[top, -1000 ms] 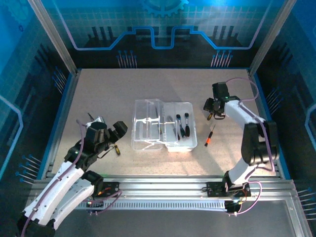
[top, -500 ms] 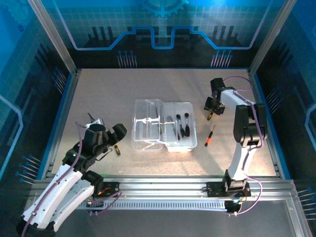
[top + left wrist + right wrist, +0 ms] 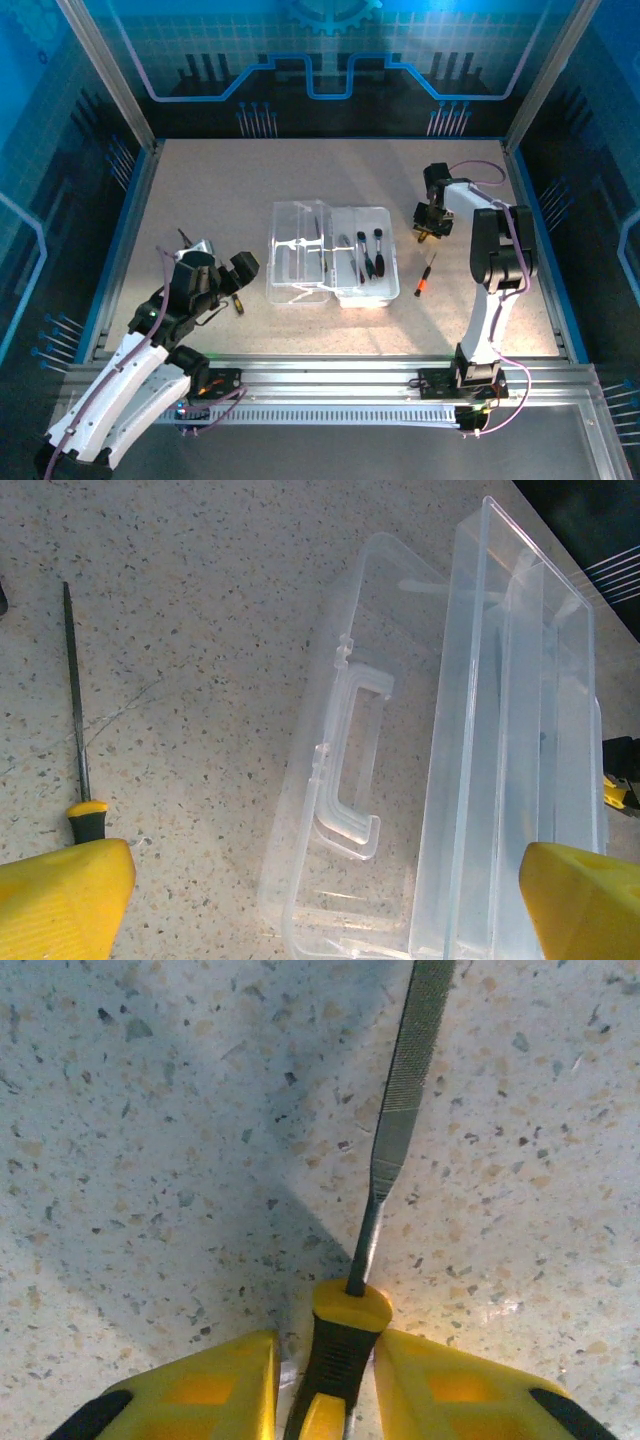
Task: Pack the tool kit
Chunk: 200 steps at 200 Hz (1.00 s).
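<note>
Currently you see an open clear plastic case [image 3: 333, 262] in the middle of a speckled table [image 3: 220, 190]. Its lid lies flat to the left, and its tray to the right holds two black-handled screwdrivers [image 3: 370, 252].

Your right gripper [image 3: 335, 1390] is down at the table, to the right of the case. Its yellow fingers [image 3: 200, 1395] sit on either side of the black and yellow handle of a file [image 3: 400, 1110]. They hug the handle closely, but you cannot tell whether they are truly clamped or only flanking it. The file appears to lie flat on the table, its rough blade pointing away from the fingers.

Your left gripper [image 3: 322, 905] is released, fingers spread wide, and hovers well above the table, to the left of the lid. A second file [image 3: 74, 680] with a matching handle lies near it. A red-handled screwdriver [image 3: 425, 276] lies on the table between your right arm and the case.

The likely risks:
- The fingers sit near the collar of the handle, so a loose hold could let the long blade droop or twist as you lift.
- A drooping tip could catch the tray wall and shove the light case.
- A low sweep toward the tray might also knock the red-handled screwdriver.
</note>
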Each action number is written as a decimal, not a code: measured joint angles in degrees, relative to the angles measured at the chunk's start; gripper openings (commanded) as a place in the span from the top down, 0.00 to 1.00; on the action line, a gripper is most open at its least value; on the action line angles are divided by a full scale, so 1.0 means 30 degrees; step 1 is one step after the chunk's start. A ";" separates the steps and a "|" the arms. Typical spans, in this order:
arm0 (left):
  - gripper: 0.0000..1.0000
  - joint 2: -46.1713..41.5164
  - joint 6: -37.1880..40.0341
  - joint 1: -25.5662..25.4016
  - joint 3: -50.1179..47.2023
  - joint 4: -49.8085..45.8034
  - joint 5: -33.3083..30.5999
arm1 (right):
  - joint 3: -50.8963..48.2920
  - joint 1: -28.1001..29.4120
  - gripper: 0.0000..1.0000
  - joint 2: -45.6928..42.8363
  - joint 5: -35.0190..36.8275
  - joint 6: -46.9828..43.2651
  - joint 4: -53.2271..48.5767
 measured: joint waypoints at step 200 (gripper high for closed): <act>0.01 -0.0933 -0.0590 0.0073 -0.1224 -0.0736 0.0080 | -0.5027 0.5158 0.91 -1.0061 -0.1639 0.0160 0.1938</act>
